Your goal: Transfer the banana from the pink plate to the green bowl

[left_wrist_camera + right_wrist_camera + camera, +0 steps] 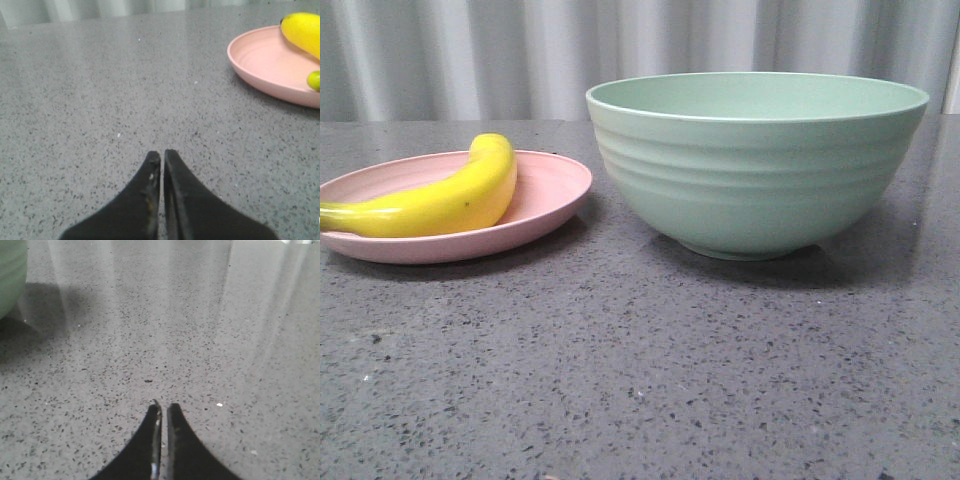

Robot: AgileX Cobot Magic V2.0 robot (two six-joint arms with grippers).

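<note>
The yellow banana point(445, 200) lies on the pink plate point(545, 205) at the left of the table in the front view. The green bowl point(755, 165) stands upright to the right of the plate and looks empty. Neither gripper shows in the front view. In the left wrist view my left gripper point(162, 154) is shut and empty over bare table, well apart from the plate point(260, 60) and banana point(302, 30). In the right wrist view my right gripper point(164, 406) is shut and empty, apart from the bowl's wall point(10, 275).
The tabletop point(640, 380) is dark grey speckled stone. A pale corrugated curtain wall point(470, 50) runs behind the table.
</note>
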